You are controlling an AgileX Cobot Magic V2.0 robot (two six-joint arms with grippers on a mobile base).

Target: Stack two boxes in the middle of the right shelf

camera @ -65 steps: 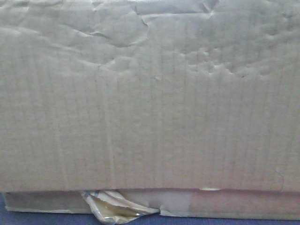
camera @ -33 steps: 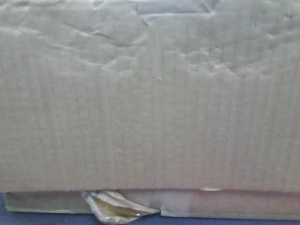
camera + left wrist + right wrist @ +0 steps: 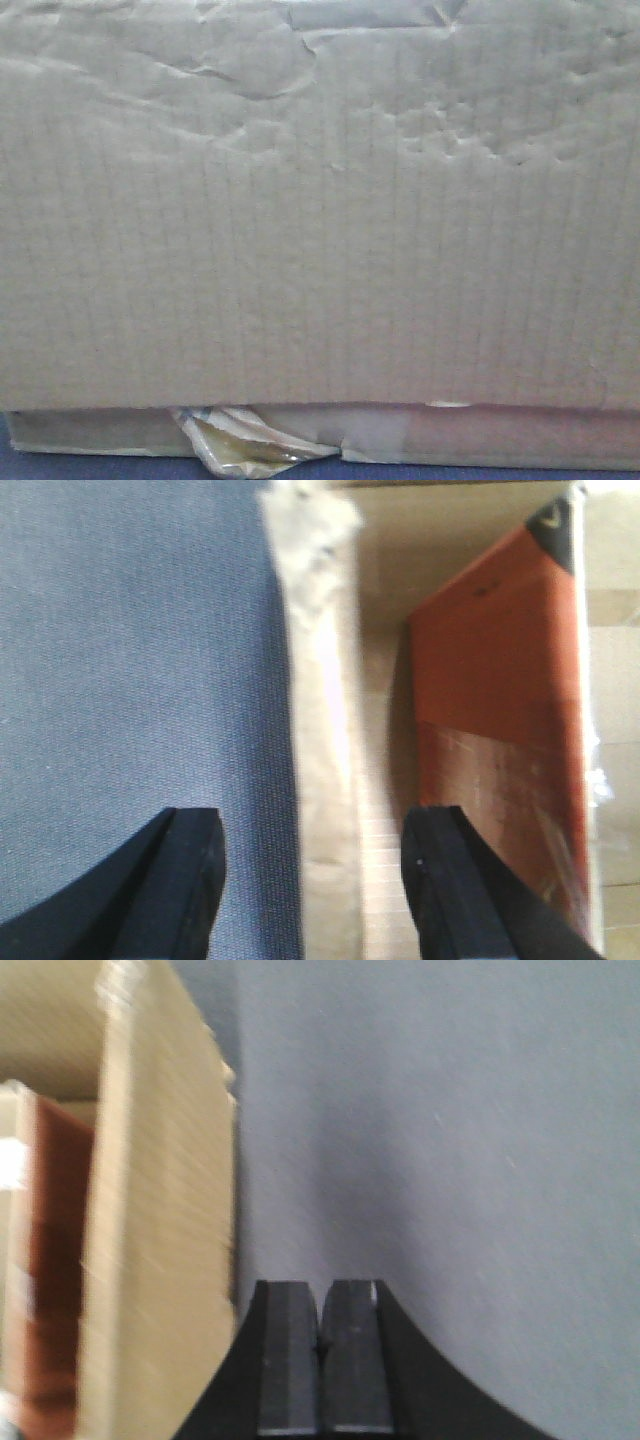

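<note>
**Boxes stacked, shelf out of shot:** The creased large cardboard box (image 3: 320, 220) is seen filling the front view, resting on the flatter box (image 3: 500, 435) with peeling yellowish tape (image 3: 245, 445). The left gripper (image 3: 315, 825) is spread open, its jaws set astride an upright cardboard wall (image 3: 325, 740) that runs straight away from the claw. An orange-brown panel (image 3: 500, 710) is seen inside. The right gripper (image 3: 320, 1295) is pressed closed on nothing, with the box side (image 3: 170, 1210) just to its left above blue-grey cloth (image 3: 450, 1160). The left arm is judged better placed for a grasp.
</note>
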